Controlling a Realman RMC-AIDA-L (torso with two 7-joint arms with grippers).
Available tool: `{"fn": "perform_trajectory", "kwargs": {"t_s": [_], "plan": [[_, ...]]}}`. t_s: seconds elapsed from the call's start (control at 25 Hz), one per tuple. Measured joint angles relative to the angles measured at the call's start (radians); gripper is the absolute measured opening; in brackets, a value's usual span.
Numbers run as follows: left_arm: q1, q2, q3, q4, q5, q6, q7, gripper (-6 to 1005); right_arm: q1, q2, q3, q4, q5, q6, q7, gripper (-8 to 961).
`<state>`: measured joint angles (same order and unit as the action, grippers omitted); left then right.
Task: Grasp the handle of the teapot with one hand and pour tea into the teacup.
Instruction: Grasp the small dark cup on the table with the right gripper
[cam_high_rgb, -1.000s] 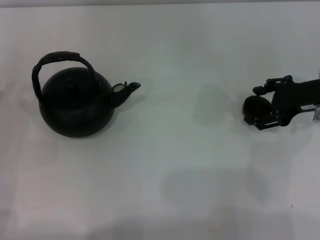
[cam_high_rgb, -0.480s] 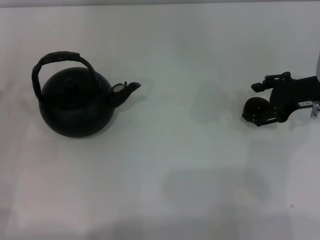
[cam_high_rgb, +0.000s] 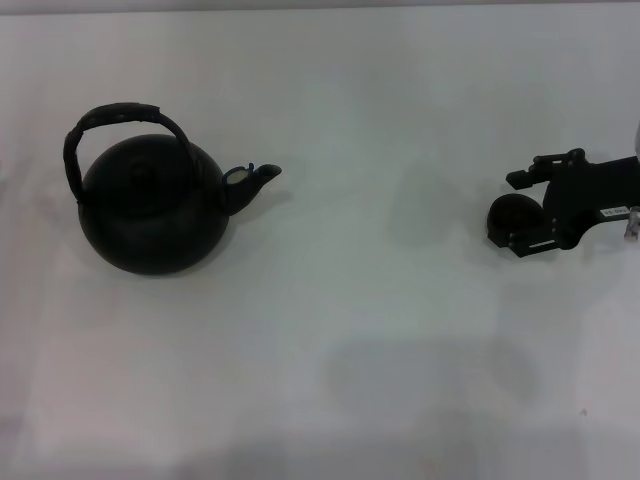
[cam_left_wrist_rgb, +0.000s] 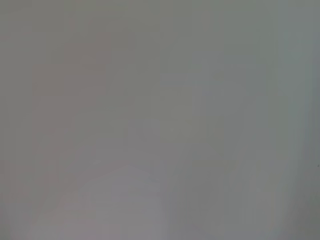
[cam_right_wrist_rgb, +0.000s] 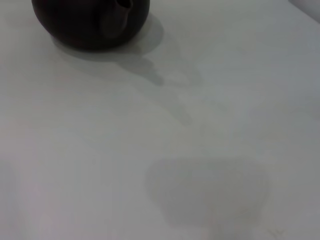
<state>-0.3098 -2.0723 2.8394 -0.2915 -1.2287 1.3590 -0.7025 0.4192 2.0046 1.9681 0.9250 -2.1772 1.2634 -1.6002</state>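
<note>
The round matte black teapot stands at the left of the white table, its short spout pointing right. Its arched dark handle stands upright over the lid with nothing holding it. Far to the right, my right gripper comes in from the right edge. Its fingers are wide open beside the tiny black teacup. The right wrist view shows the teapot with its spout towards the camera. My left gripper is out of view, and its wrist view shows only a blank grey surface.
The white tabletop stretches between the teapot and the teacup. Faint grey shadows lie on it at the front centre.
My right gripper and the teacup have barely moved. The teapot has not moved.
</note>
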Motion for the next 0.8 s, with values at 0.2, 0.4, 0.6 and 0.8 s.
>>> {"fn": "perform_trajectory", "kwargs": {"t_s": [0.2,0.4,0.6,0.8], "plan": [[0.000,0.000,0.000,0.000,0.000,0.000,0.000,654,-0.002,-0.002,-0.001,0.000,-0.001,0.004,0.015,849],[-0.002,0.000,0.000,0.000,0.000,0.002,0.000,654,-0.004,-0.003,0.000,0.000,-0.002,0.005,0.015,849],[-0.002,0.000,0.000,0.000,0.000,0.005,0.000,654,-0.007,-0.003,-0.004,-0.002,-0.004,0.005,0.016,848],[0.000,0.000,0.000,0.000,0.000,0.005,0.000,654,-0.010,-0.003,-0.007,-0.002,-0.026,0.005,0.016,848]]}}
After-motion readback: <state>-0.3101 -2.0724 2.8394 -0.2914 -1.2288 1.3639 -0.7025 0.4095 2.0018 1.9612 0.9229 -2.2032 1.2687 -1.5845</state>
